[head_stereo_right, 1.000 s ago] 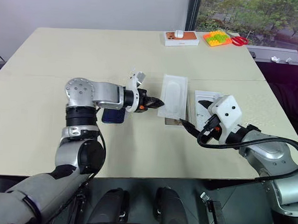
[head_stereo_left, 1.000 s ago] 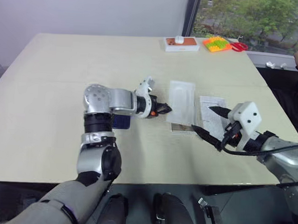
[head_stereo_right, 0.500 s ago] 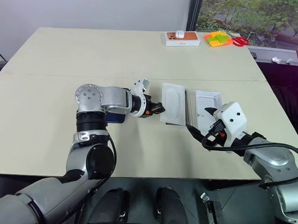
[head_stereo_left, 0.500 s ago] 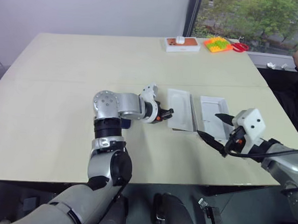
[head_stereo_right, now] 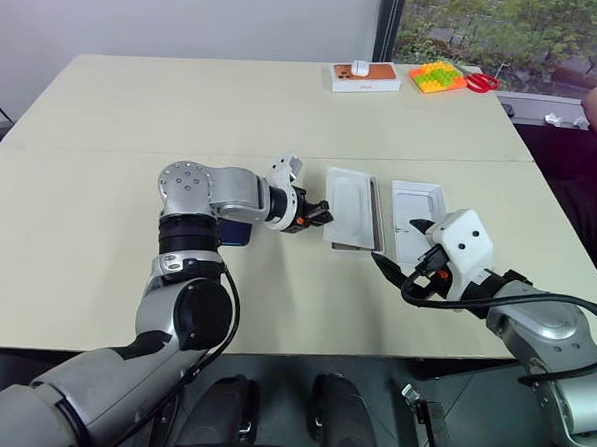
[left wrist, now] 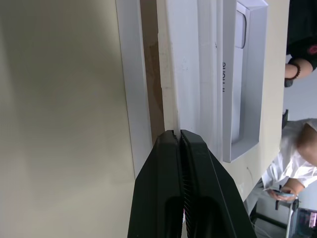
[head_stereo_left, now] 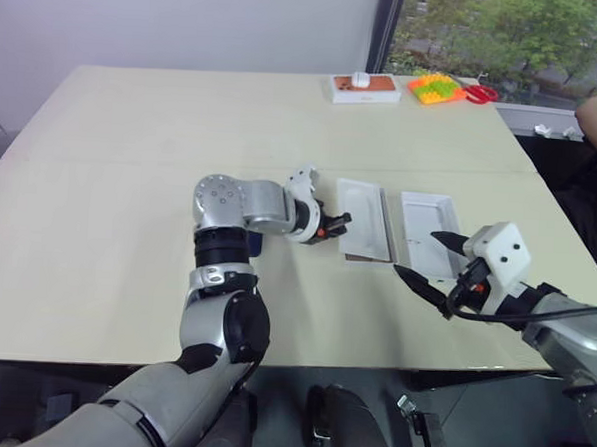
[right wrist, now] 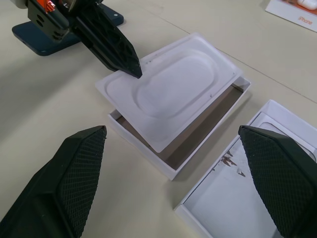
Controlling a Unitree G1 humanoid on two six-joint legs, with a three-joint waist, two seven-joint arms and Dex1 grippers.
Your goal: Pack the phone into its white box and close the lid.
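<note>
**Packing barely begun**

At table centre, the left hand point(right wrist: 130, 68), pinched shut, is lowering the insert point(right wrist: 168, 94) onto the white box point(right wrist: 148, 156). At its 9 o'clock the phone point(right wrist: 39, 42) is lying unpacked; the right hand point(head_stereo_left: 427, 260) is gaping empty.

Beige table point(head_stereo_left: 111, 174), orange-topped box point(head_stereo_left: 364, 88), bright toy blocks point(head_stereo_left: 435, 87), red scissors point(head_stereo_left: 479, 93)

Left gripper point(head_stereo_left: 345, 220) pinched closed; right gripper point(head_stereo_left: 423, 260) wide apart.

light: bright, even daylight | shadows: soft, faint | blur: none | glare: none
</note>
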